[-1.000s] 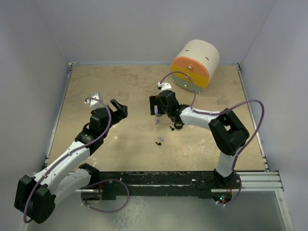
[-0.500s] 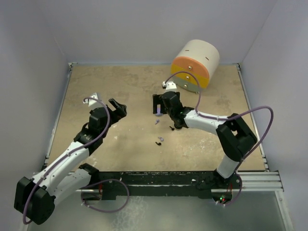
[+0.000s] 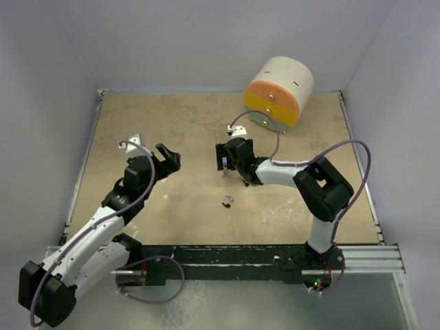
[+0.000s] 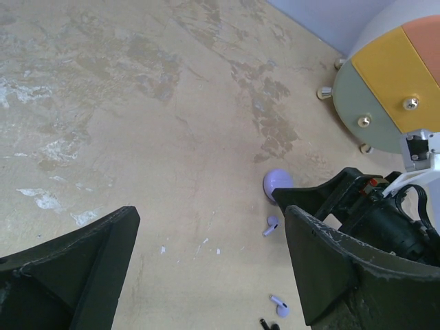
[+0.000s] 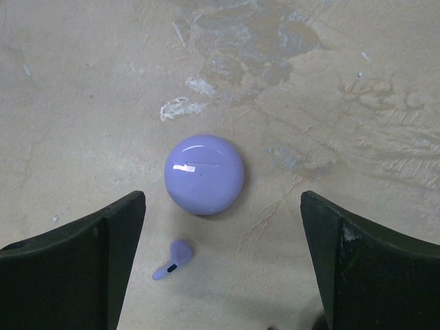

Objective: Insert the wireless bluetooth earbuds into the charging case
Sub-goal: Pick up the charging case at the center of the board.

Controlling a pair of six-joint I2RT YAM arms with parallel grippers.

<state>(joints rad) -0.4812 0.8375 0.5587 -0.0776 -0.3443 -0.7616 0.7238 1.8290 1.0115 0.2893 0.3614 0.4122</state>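
Observation:
A round lavender charging case, lid down, lies on the table. My right gripper hovers just above it, open, with nothing between its fingers. One lavender earbud lies just beside the case, near the left finger. In the left wrist view I see the case, that earbud, a second lavender earbud and a black one at the bottom edge. My left gripper is open and empty, well left of the case. From above, the pair of earbuds lies nearer than the right gripper.
A beige drum with an orange, yellow and green face lies on its side at the back right, behind the right gripper. Grey walls enclose the table on three sides. The black rail with the arm bases runs along the near edge.
The right gripper has shifted slightly nearer over the lavender case, and its elbow swung out right and back. The left gripper has barely moved. Both stay open.

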